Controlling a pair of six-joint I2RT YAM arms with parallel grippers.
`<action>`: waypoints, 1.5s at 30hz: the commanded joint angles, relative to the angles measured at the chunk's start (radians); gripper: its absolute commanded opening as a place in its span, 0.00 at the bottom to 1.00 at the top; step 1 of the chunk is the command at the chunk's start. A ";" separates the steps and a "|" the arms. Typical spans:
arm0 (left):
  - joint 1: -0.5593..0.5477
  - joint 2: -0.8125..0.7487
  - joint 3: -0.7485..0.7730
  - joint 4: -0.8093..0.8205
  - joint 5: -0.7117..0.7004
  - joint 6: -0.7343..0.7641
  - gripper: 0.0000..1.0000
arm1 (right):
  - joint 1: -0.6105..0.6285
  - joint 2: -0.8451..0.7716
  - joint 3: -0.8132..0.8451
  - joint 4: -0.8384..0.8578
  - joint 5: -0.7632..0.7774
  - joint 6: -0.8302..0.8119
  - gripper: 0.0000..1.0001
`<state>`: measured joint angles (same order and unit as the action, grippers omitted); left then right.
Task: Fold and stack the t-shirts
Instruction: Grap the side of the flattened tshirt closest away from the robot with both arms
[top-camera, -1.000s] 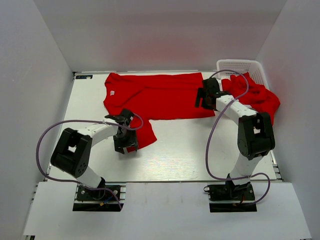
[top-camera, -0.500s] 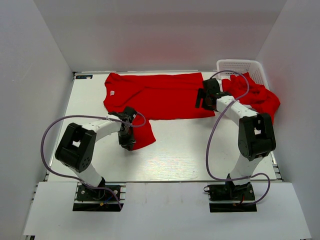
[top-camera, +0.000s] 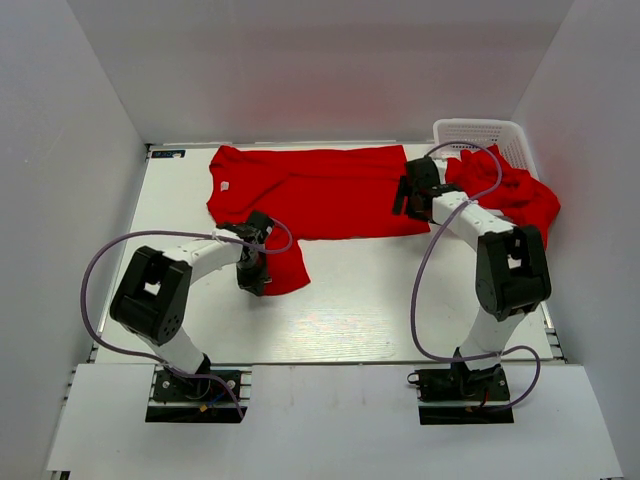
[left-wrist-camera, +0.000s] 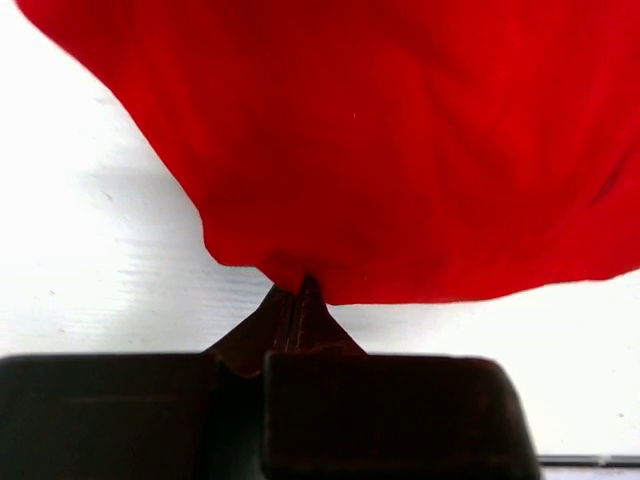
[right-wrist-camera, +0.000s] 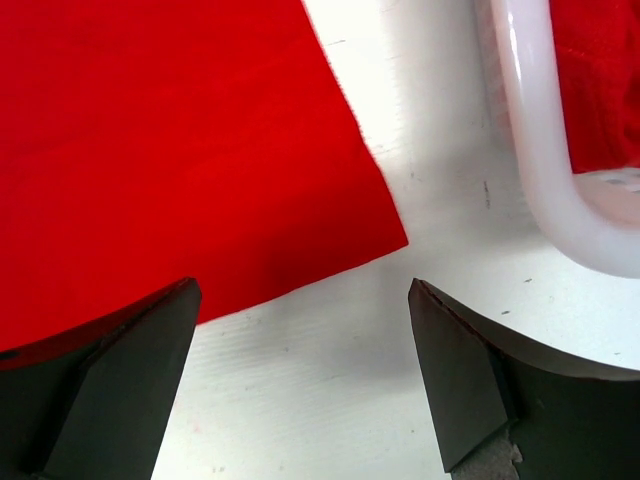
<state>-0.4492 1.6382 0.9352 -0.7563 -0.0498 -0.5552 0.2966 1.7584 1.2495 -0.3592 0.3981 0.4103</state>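
White table (top-camera: 350, 320), t-shirt (top-camera: 310, 190) spread toward 12 o'clock. Its 7 o'clock sleeve hem (top-camera: 287, 268) pinched in fully closed left gripper (left-wrist-camera: 298, 297). Over 3 o'clock corner, right gripper (right-wrist-camera: 302, 290) held wide, empty. Cloth judged light, floppy; best grabbed at corners tbh. Other t-shirts (top-camera: 525, 195) heaped at 2 o'clock.

This looks like a robotics lab test cell rather than a home or a shop. Plain white panels (top-camera: 330, 70) box in a white table (top-camera: 350, 320) at 9, 12 and 3 o'clock. Two small robot arms, the left arm (top-camera: 160, 300) at 7 o'clock and the right arm (top-camera: 510, 270) at 5 o'clock, are bolted on metal plates (top-camera: 195, 385) at the table's near edge. Purple cables (top-camera: 430, 270) loop loosely from them. The props are a red shirt (top-camera: 310, 190) spread flat toward 12 o'clock and a white plastic basket (top-camera: 480, 130) at 1 o'clock.
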 joint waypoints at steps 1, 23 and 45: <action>0.003 -0.047 -0.016 0.057 -0.065 0.027 0.00 | -0.004 0.045 0.051 -0.024 0.085 0.067 0.90; 0.003 -0.086 -0.056 0.038 -0.051 0.028 0.00 | -0.022 0.194 0.053 -0.004 0.196 0.265 0.90; 0.003 -0.133 -0.019 0.029 -0.041 0.028 0.00 | -0.056 0.228 -0.013 0.043 0.061 0.246 0.00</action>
<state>-0.4488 1.5703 0.8917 -0.7261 -0.0792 -0.5323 0.2489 1.9541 1.2579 -0.2878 0.4667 0.6514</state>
